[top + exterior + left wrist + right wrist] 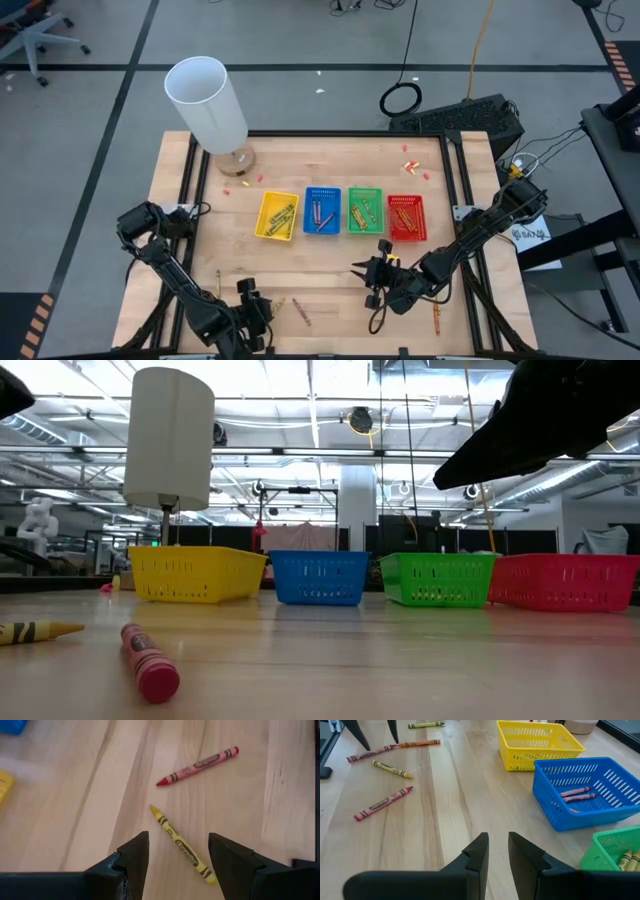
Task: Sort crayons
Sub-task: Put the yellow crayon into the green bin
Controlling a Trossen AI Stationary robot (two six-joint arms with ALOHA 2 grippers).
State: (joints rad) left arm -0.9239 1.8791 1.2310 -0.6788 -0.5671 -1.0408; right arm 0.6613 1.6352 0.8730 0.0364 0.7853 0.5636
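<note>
Loose crayons lie flat on the wooden table near its front edge. A yellow crayon (182, 847) lies below and between the spread fingers of my left gripper (178, 840), which hovers open over it at the near left (250, 293). A red crayon (197, 766) lies just beyond. My right gripper (498, 840) hangs above the table in front of the trays (368, 272), its fingers a narrow gap apart with nothing between them. More crayons fill the yellow (277, 215), blue (322, 210), green (365, 210) and red (406, 217) trays.
A white cylinder (205, 100) on a round wooden base stands at the far left. Small pink scraps (410, 165) dot the far side. Further loose crayons, maroon (370, 754), orange (417, 743) and green (426, 725), lie by the left arm. Another crayon (435, 318) lies near right.
</note>
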